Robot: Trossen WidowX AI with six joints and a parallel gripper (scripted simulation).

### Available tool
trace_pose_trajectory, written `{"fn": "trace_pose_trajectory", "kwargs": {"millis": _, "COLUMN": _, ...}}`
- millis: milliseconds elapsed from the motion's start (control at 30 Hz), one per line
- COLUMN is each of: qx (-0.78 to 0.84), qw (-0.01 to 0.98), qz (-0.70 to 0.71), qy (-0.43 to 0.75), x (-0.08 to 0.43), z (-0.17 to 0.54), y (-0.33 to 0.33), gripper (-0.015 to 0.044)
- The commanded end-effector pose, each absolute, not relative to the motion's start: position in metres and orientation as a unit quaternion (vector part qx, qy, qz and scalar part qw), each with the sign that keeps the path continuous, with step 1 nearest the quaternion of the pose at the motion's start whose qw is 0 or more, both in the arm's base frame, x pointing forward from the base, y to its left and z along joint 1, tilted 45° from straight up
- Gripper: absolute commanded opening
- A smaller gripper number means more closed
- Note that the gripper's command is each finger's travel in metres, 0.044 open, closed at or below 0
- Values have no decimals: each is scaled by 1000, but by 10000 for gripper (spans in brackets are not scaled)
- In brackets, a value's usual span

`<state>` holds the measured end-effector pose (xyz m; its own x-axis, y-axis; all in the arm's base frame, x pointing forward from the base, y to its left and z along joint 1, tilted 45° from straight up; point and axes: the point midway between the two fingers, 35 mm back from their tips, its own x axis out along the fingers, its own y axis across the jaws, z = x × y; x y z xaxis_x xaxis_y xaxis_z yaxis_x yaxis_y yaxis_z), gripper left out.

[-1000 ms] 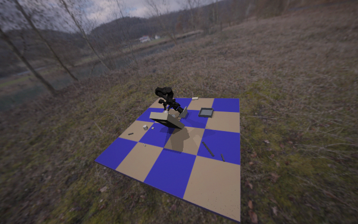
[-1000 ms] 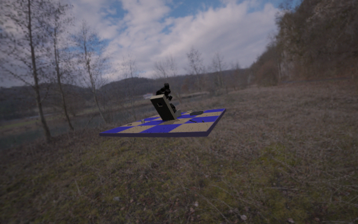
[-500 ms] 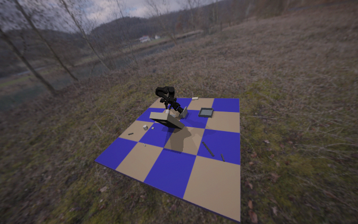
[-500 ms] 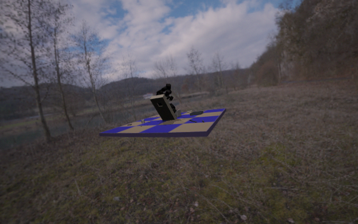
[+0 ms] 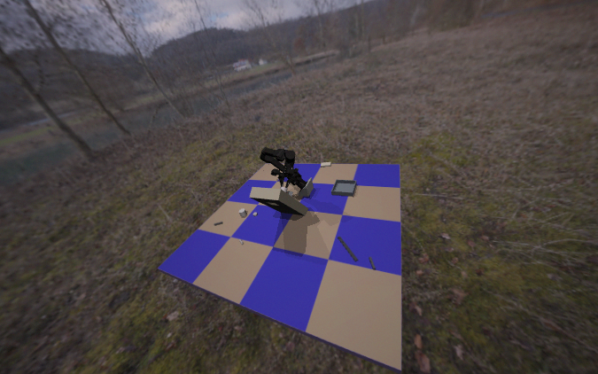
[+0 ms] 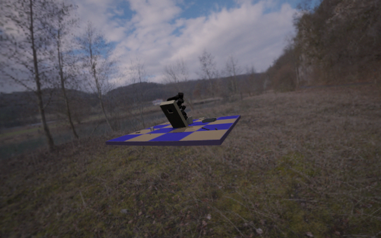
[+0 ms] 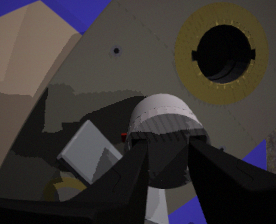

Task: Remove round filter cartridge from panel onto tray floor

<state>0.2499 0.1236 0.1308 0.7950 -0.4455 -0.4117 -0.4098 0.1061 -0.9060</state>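
My gripper (image 7: 166, 147) is shut on the filter cartridge (image 7: 161, 106) (image 5: 283, 189), a pale round piece with a ribbed band. The cartridge is out of the service panel (image 7: 149, 65) (image 5: 266, 193) (image 6: 174, 117) and is held in front of its face. The panel leans at a slant. Its round hole, with a notch on each side, shows empty inside a yellow ring (image 7: 221, 94) at the upper right of the wrist view. The tray (image 5: 345, 187) (image 6: 209, 120) is grey and shallow, and stands apart from the panel and the gripper.
A pale slanted plate (image 5: 307, 188) stands between panel and tray. A pale grey block (image 7: 91, 150) shows left of the cartridge. A white cylinder (image 5: 243, 212), dark bars (image 5: 347, 248) (image 5: 371, 263) (image 5: 218, 222) and a pale block (image 5: 325, 164) lie about the chequered board.
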Motion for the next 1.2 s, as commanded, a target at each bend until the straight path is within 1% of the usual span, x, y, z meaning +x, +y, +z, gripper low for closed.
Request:
{"fn": "trace_pose_trajectory", "kwargs": {"millis": 0, "qx": -664, "qw": 677, "qz": -17, "qy": 316, "x": 245, "z": 128, "y": 117, "gripper": 0}}
{"fn": "trace_pose_trajectory", "kwargs": {"millis": 133, "qx": -669, "qw": 671, "qz": -13, "qy": 320, "x": 248, "z": 129, "y": 122, "gripper": 105}}
{"fn": "trace_pose_trajectory", "kwargs": {"millis": 167, "qx": -669, "qw": 671, "qz": -13, "qy": 320, "x": 248, "z": 129, "y": 122, "gripper": 113}}
{"fn": "trace_pose_trajectory", "kwargs": {"millis": 500, "qx": -664, "qw": 677, "qz": -17, "qy": 316, "x": 246, "z": 129, "y": 118, "gripper": 113}}
{"fn": "trace_pose_trajectory", "kwargs": {"millis": 733, "qx": -664, "qw": 678, "qz": -17, "qy": 315, "x": 280, "z": 172, "y": 159, "gripper": 113}}
{"fn": "trace_pose_trajectory", "kwargs": {"millis": 867, "qx": -664, "qw": 678, "qz": -17, "qy": 315, "x": 284, "z": 177, "y": 163, "gripper": 113}}
{"fn": "trace_pose_trajectory", "kwargs": {"millis": 1167, "qx": -657, "qw": 687, "qz": -17, "qy": 312, "x": 284, "z": 225, "y": 209, "gripper": 349}}
